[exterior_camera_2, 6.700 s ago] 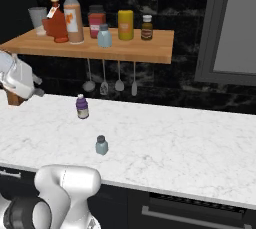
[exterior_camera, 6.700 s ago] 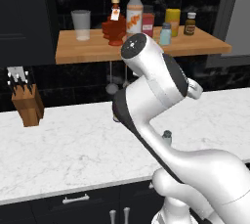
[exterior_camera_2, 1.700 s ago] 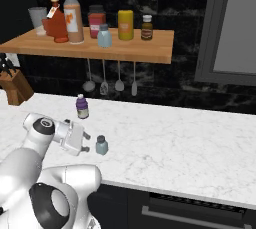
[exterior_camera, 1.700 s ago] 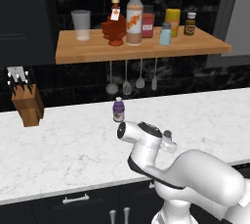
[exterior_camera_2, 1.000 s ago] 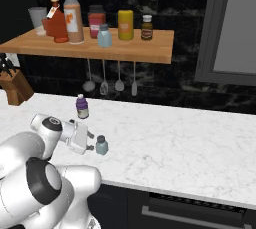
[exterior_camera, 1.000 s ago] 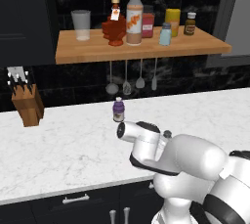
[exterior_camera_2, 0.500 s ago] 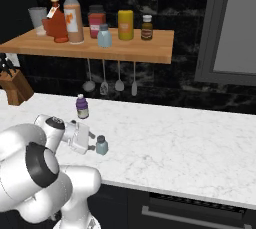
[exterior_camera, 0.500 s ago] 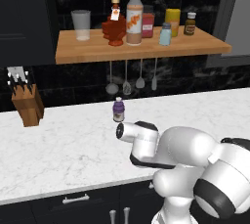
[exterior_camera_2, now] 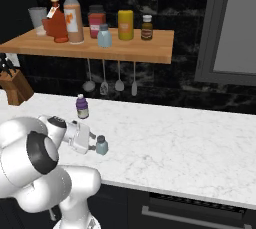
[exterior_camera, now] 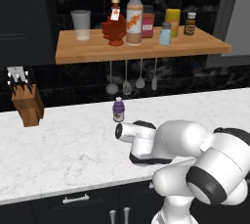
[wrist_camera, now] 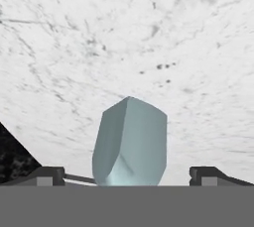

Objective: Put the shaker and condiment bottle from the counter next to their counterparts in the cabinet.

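Your arm was bent low and folded in close to its own base. The big white elbow was up near the cameras, and the forearm reached forward and down. The wrist was turned so the hand lay almost flat, pointing sideways and away from the base. Your gripper [exterior_camera_2: 95, 145] was down low with its jaws wide apart. In the hand view the gripper [wrist_camera: 128, 176] had one dark fingertip [wrist_camera: 47, 175] on the left and the other on the right, far from each other, not pressing on anything.
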